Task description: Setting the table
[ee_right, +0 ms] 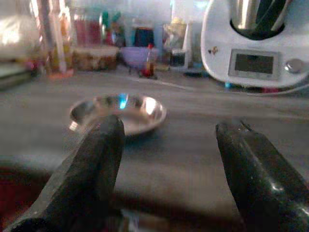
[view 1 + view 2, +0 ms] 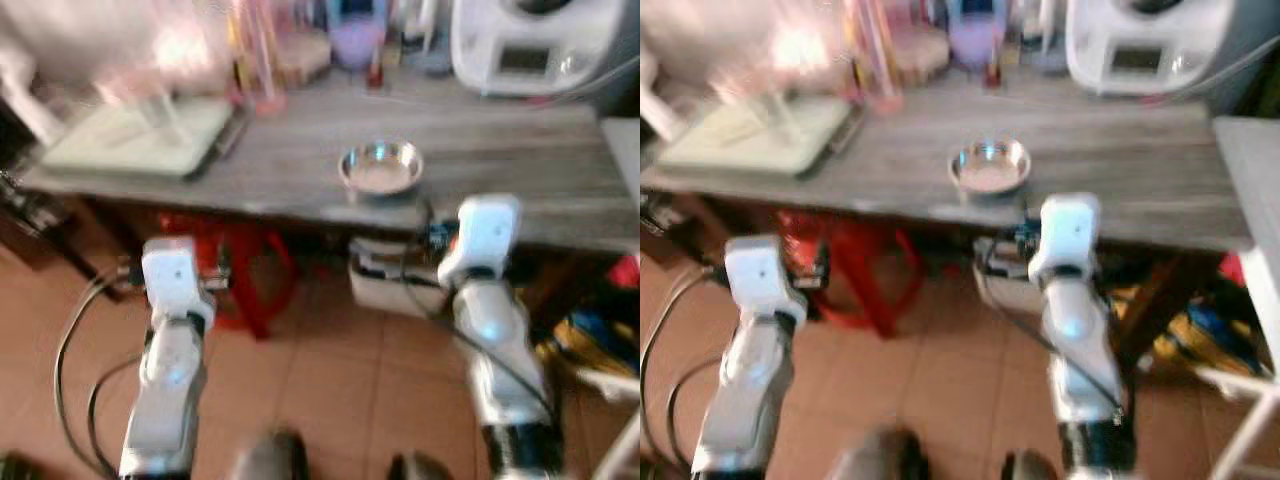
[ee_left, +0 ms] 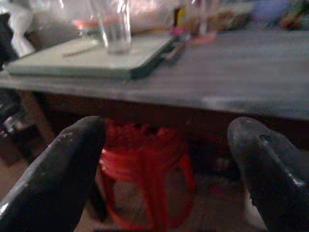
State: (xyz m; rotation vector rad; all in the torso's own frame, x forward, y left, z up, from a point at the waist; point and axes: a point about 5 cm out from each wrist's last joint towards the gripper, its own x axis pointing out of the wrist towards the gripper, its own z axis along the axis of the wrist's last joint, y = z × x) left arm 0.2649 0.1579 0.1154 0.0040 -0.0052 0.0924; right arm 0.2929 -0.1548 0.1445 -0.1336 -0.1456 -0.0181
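Worktop (image 2: 520, 160): grey, streaked wood grain. Steel bowl (image 2: 381, 167) ahead of right hand (image 1: 169, 164): shiny silver, blue glint inside. Tray (image 2: 130, 140) ahead of left hand (image 3: 166, 169): pale green. Stool (image 3: 145, 164) below: red. Floor (image 2: 330, 400): terracotta tiles. Appliance (image 1: 251, 43): white, grey display. Fingers (image 1: 91, 169): black.

A steel bowl (image 2: 989, 166) sits near the wooden table's (image 2: 1120, 190) front edge. A red stool (image 2: 855, 270) stands underneath.
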